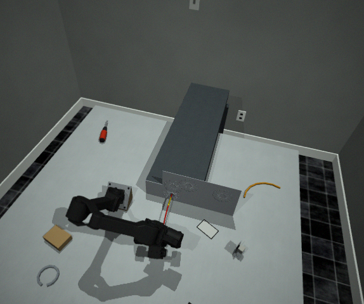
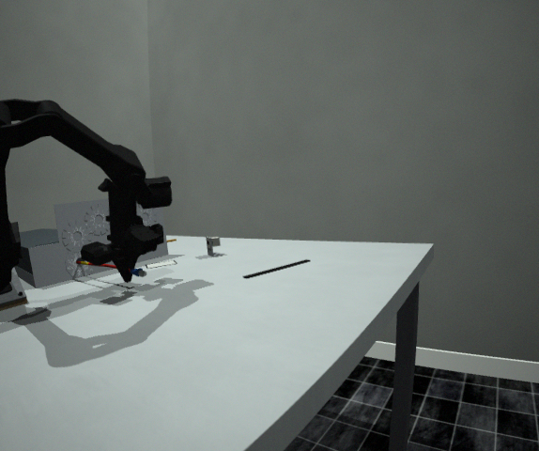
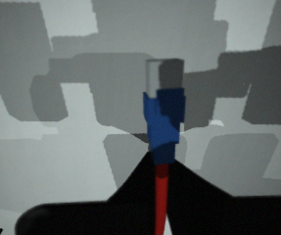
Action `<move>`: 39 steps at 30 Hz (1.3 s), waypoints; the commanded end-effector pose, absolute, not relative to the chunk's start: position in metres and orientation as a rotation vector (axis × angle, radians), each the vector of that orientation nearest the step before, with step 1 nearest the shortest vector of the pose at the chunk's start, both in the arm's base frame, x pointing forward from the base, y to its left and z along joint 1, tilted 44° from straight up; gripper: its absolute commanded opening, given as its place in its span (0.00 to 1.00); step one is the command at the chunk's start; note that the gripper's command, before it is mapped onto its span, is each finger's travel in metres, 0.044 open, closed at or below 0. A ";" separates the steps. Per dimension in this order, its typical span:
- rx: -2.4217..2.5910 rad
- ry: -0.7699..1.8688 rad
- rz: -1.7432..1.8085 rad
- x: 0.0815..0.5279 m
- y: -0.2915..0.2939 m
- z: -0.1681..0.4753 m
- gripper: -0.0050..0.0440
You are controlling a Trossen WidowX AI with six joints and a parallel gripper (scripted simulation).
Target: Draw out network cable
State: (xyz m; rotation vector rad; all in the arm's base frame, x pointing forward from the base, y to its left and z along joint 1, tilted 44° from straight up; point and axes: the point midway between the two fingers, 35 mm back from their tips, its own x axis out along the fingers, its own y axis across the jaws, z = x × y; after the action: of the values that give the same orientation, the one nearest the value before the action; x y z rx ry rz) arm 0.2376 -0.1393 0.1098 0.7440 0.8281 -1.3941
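My gripper (image 2: 127,278) (image 3: 155,158) points down and is shut on the red network cable (image 1: 165,216) (image 2: 104,265) (image 3: 162,196) just behind its blue plug (image 2: 137,272) (image 3: 163,119). The plug has a clear tip and hangs a little above the table. In the top view the arm hides it. The cable runs back to a hole in the grey panel (image 1: 201,197) (image 2: 66,213). A short yellow band (image 1: 170,198) shows right at that hole. The white rectangle (image 1: 207,228) (image 2: 161,264) lies to the right of my gripper. The network jack (image 1: 240,250) (image 2: 211,241) stands beyond it.
A long dark cover (image 1: 193,130) sits behind the panel. A red screwdriver (image 1: 103,133), an orange cable piece (image 1: 260,183), a cardboard box (image 1: 57,237) and a grey split ring (image 1: 47,275) lie around. A black strip (image 2: 276,268) lies mid-table. The arm base (image 1: 120,195) is left of the panel.
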 end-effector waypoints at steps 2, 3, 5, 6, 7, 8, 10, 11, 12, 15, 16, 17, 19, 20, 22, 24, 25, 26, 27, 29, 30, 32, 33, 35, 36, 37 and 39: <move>0.666 0.785 -1.313 0.266 -0.139 0.114 0.00; 0.647 0.779 -1.297 0.272 -0.139 0.113 0.00; 0.610 0.766 -1.265 0.283 -0.137 0.113 0.00; 0.591 0.760 -1.250 0.288 -0.136 0.113 0.00; 0.572 0.754 -1.235 0.293 -0.135 0.113 0.00; 0.555 0.747 -1.221 0.299 -0.134 0.113 0.00; 0.555 0.747 -1.221 0.299 -0.134 0.113 0.00; 0.537 0.749 -1.211 0.301 -0.133 0.110 0.00; 0.525 0.745 -1.202 0.304 -0.132 0.110 0.00; 0.513 0.735 -1.190 0.309 -0.131 0.112 0.00; 0.516 0.738 -1.185 0.310 -0.130 0.112 0.00; 0.516 0.739 -1.182 0.312 -0.131 0.112 0.00; 0.513 0.756 -1.159 0.317 -0.130 0.110 0.00; 0.508 0.767 -1.143 0.320 -0.129 0.109 0.00; 0.493 0.795 -1.101 0.329 -0.126 0.106 0.00; 0.477 0.824 -1.054 0.340 -0.123 0.103 0.00; 0.468 0.838 -1.030 0.345 -0.121 0.101 0.00; 0.468 0.838 -1.030 0.345 -0.121 0.101 0.00; 0.468 0.838 -1.030 0.345 -0.121 0.101 0.00; 0.452 0.863 -0.984 0.354 -0.119 0.098 0.00; 0.443 0.875 -0.960 0.359 -0.117 0.096 0.00; 0.424 0.898 -0.911 0.369 -0.114 0.093 0.00; 0.414 0.908 -0.886 0.374 -0.112 0.091 0.00; 0.396 0.926 -0.839 0.383 -0.109 0.088 0.00; 0.389 0.933 -0.822 0.387 -0.108 0.087 0.00; 0.383 0.938 -0.808 0.389 -0.107 0.086 0.00; 0.377 0.943 -0.792 0.392 -0.106 0.085 0.00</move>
State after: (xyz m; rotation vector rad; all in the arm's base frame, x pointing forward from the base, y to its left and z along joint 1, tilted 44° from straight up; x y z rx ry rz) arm 0.3800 -0.1086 0.0808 0.3835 0.9478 -0.8376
